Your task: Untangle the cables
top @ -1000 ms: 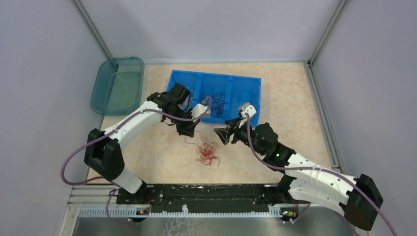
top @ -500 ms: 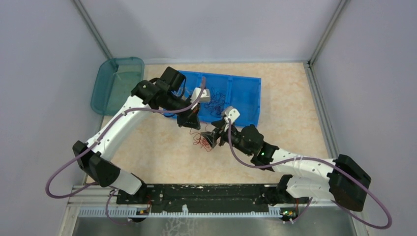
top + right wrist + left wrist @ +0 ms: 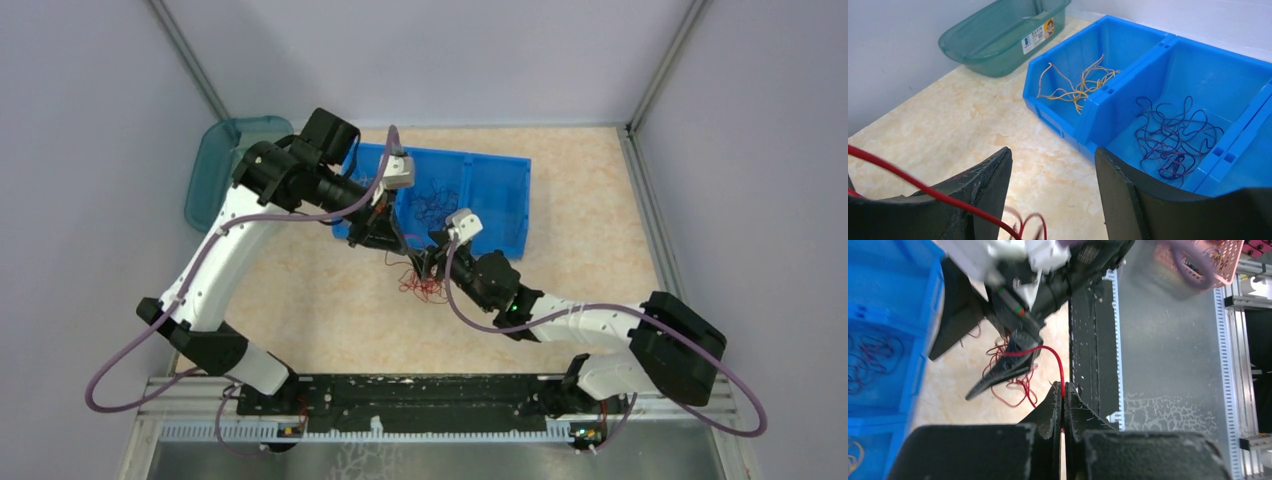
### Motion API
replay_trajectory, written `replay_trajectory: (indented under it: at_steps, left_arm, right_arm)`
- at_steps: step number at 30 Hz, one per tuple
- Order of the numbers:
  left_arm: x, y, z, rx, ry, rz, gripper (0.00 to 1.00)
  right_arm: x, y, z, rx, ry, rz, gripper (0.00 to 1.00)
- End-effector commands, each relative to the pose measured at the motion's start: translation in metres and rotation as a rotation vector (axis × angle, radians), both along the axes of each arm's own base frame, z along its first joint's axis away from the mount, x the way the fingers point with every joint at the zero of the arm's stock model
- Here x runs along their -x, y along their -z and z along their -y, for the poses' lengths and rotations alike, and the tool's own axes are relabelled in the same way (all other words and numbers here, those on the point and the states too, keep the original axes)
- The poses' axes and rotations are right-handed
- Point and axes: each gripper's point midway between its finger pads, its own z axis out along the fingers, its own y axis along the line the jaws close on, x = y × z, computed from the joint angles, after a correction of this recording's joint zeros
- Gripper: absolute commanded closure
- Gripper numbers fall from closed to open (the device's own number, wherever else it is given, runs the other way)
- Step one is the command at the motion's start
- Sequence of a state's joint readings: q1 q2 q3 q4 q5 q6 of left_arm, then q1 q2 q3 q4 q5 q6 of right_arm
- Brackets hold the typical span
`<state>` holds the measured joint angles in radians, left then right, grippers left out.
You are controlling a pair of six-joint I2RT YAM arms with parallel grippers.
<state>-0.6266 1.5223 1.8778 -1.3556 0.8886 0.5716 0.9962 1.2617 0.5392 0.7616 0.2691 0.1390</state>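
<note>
A tangle of red cables [image 3: 418,287] lies on the table in front of the blue bin [image 3: 500,190]. My left gripper [image 3: 384,238] hangs above its left side, shut on one red cable [image 3: 1049,351] that rises from the tangle to the fingertips [image 3: 1064,388]. Over the tangle my right gripper [image 3: 430,263] stands open [image 3: 1052,151]. A red strand [image 3: 908,181] lies across its left finger and red cable runs between the jaws. Orange-yellow cables [image 3: 1080,85] fill the bin's left compartment, dark purple cables [image 3: 1173,135] the middle one.
A teal basin [image 3: 225,170] stands at the back left beside the bin. The black rail [image 3: 420,395] with both arm bases runs along the near edge. Grey walls close in the table on three sides.
My left gripper rose and moved back toward the bin, drawing the red cable up. The right gripper came left over the tangle, which shifted toward the bin.
</note>
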Motion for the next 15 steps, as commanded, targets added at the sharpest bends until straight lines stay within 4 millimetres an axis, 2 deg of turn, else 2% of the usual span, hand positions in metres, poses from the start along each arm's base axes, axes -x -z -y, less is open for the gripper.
replay_trajectory:
  at_steps: [1,6,11,15]
  left_arm:
    - [0.013,-0.038,0.005,0.093,0.054,0.005,1.0]
    - [0.012,-0.068,0.01,0.182,0.067,0.089,1.0]
    - [0.008,-0.098,0.012,0.277,0.042,0.22,1.0]
    - [0.003,-0.131,0.011,0.368,0.012,0.367,1.0]
  right_arm:
    - [-0.001,-0.027,-0.013,-0.109,-0.001,0.035,0.38]
    - [0.004,-0.009,-0.017,-0.142,-0.024,-0.024,0.42]
    - [0.013,0.019,-0.017,-0.167,-0.041,-0.102,0.5]
    - [0.018,0.033,-0.013,-0.177,-0.038,-0.14,0.52]
